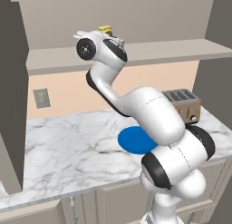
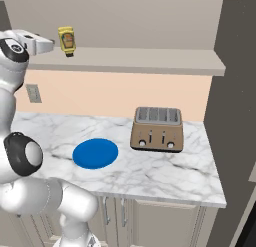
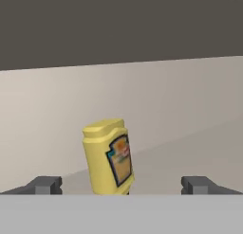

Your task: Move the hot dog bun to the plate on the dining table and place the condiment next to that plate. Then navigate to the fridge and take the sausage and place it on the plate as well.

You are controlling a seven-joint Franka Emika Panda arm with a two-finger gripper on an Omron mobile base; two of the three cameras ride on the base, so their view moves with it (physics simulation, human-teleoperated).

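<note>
Two dark fingertips [image 3: 47, 184] stand spread wide at the foot of the hand view, and the tool [image 3: 122, 185] holds nothing as it faces the condiment [image 3: 108, 156] head-on. The yellow bottle stands between the spread fingers, a little left of centre and leaning slightly in that view; whether it is already far enough in to be pinched cannot be told. From the right base view the condiment [image 2: 67, 40] sits on the high wall shelf [image 2: 150, 61], just beside the raised hand, well above the marble tabletop [image 2: 150, 166] that carries the blue plate [image 2: 95, 153] and the toaster [image 2: 157, 129].

The step in hand looks to be the grasp of the bottle. To do it well, the tool should ease forward level with the shelf until the bottle's body lies squarely between the fingers, shifting a touch toward the bottle so both pads meet it together. Closing on the broad labelled middle, rather than the capped end, should give the steadier hold. An uneven approach risks nudging the bottle over or back along the shelf. A straight lift before withdrawing would likely keep its base from dragging.
</note>
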